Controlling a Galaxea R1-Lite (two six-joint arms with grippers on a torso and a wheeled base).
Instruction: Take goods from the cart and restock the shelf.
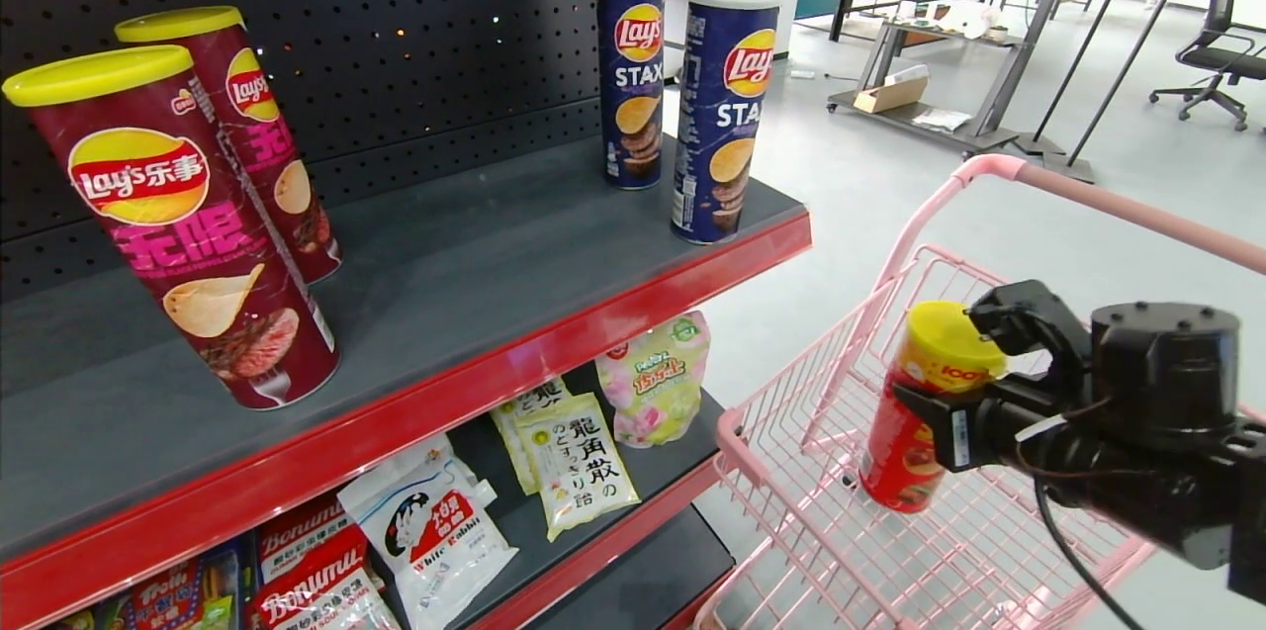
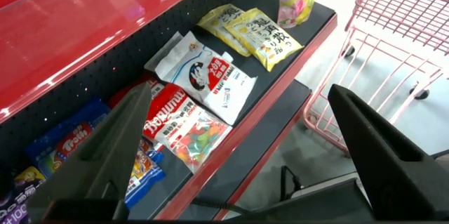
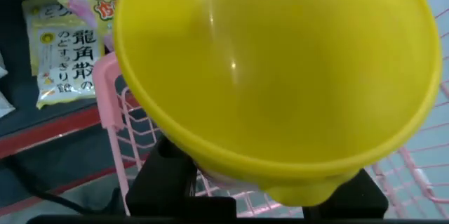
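Note:
A red chip can (image 1: pixel 900 442) with a yellow lid (image 3: pixel 273 76) hangs inside the pink cart (image 1: pixel 791 383). My right gripper (image 1: pixel 964 368) is shut on the can's upper part, just under the lid, and comes at it from the right. The grey top shelf (image 1: pixel 475 274) with its red front edge lies to the left of the cart. My left gripper (image 2: pixel 245 154) is open and holds nothing. It hangs in front of the lower shelf, above snack bags (image 2: pixel 203 76).
Two maroon chip cans (image 1: pixel 188 225) stand at the shelf's left, two blue cans (image 1: pixel 727 116) at its right end, with bare shelf between. The pegboard backs the shelf. Candy bags (image 1: pixel 579 457) lie on the lower shelf. The cart handle (image 1: pixel 1088 195) rises behind the can.

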